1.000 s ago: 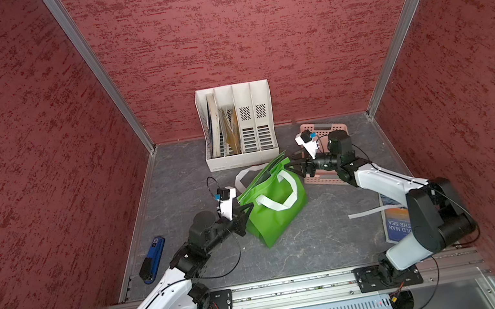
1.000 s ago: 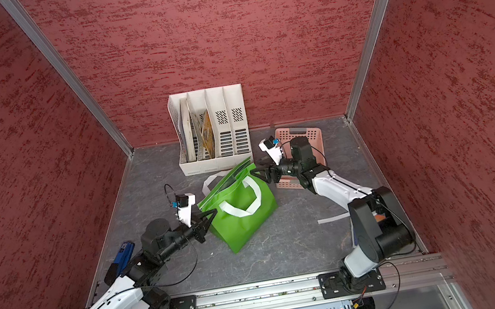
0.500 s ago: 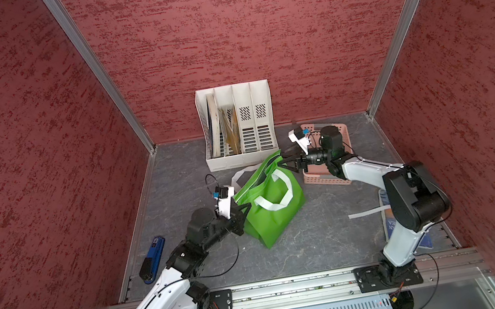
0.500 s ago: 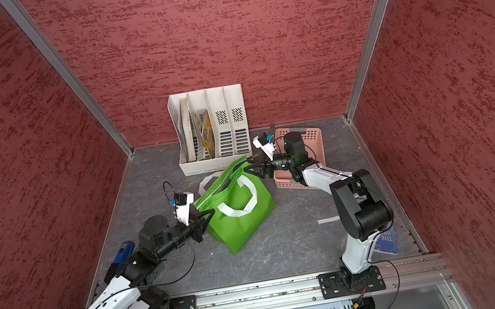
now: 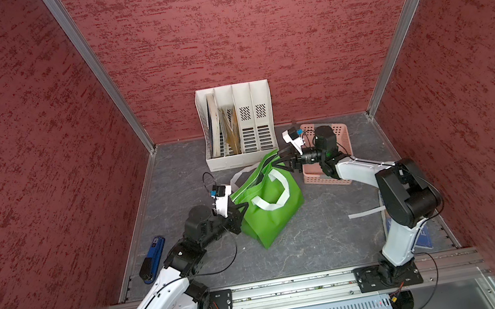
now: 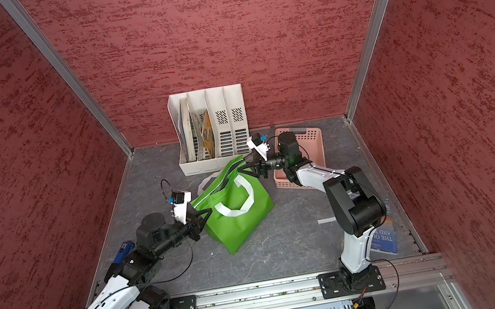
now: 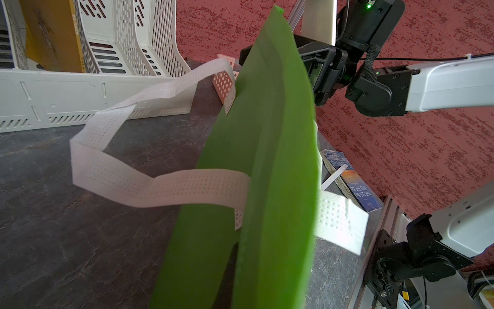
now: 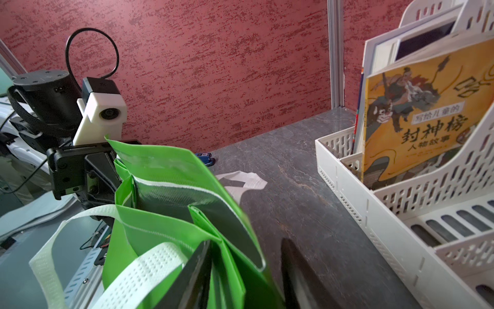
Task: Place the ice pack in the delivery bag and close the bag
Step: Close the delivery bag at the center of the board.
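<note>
Delivery bag (image 5: 269, 213) stands near the middle of the table (image 5: 322, 241), slung between the two arms by the opposite ends of its rim, apparently so that the mouth can be drawn open for loading. In the right wrist view the mouth gapes only narrowly, with silver lining showing inside. File rack (image 5: 237, 123) stands just behind the bag against the back wall and leaves little room on that side, whereas the front of the table is open for movement. Pink basket (image 5: 339, 133) sits just beside the bag's far end, under the right arm. Book (image 6: 384, 238) lies at the front right edge. Left gripper (image 5: 242, 208) is pressed together on the bag's near rim. Right gripper (image 5: 283, 160) has its jaws spread astride the far rim, with a gap showing beside the fabric. Ice pack appears in no view, and whether it lies in the basket cannot be told.
</note>
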You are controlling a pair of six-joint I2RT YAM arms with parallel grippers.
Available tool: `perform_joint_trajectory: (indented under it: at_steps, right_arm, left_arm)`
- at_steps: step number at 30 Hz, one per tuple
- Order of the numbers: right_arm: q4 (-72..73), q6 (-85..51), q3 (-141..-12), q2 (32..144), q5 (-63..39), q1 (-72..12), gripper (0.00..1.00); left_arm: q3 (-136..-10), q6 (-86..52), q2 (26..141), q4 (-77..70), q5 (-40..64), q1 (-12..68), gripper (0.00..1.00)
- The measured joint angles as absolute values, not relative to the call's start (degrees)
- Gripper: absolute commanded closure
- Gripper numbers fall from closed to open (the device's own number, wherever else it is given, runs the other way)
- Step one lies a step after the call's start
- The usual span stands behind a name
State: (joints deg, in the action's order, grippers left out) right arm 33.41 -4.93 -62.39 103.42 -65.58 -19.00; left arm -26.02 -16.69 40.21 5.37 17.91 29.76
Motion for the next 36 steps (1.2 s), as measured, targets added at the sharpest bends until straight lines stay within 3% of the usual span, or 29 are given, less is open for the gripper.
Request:
perform_joint_trajectory:
  at_steps: [2, 4, 11, 23, 34, 35, 36]
  right_arm:
    - [33.6, -4.9, -62.5, 103.4, -65.5, -19.1, 0.76]
    - [34.2, -5.1, -62.5, 103.4, -65.6, -19.1, 1.0]
    - [34.1, -4.2, -59.7, 100.9, -62.9, -19.0, 1.0]
    - [31.5, -1.6, -43.7, 80.7, -55.6, -20.7, 1.0]
    - [31.8, -1.5, -48.8, 88.1, -51.8, -20.9, 1.0]
    - [31.6, -1.6, -49.6, 88.9, -51.3, -20.9, 0.97]
    - [31.3, -1.7, -50.3, 89.4, -50.8, -20.9, 0.85]
  left_arm:
    - [-26.1, -16.7, 40.2, 5.6, 18.1, 29.5, 1.0]
    - [-26.2, -16.7, 40.0, 5.9, 18.1, 29.2, 1.0]
    - [-26.3, -16.0, 37.7, 8.5, 15.2, 28.6, 1.0]
    - [-22.5, -18.5, 26.8, 11.3, 15.0, 29.2, 1.0]
    - [-20.6, -23.3, 30.2, 5.5, 10.5, 33.1, 1.0]
    - [-20.6, -23.6, 30.8, 4.8, 9.2, 34.0, 1.0]
    - [-20.6, -23.7, 31.6, 4.0, 7.7, 35.2, 1.0]
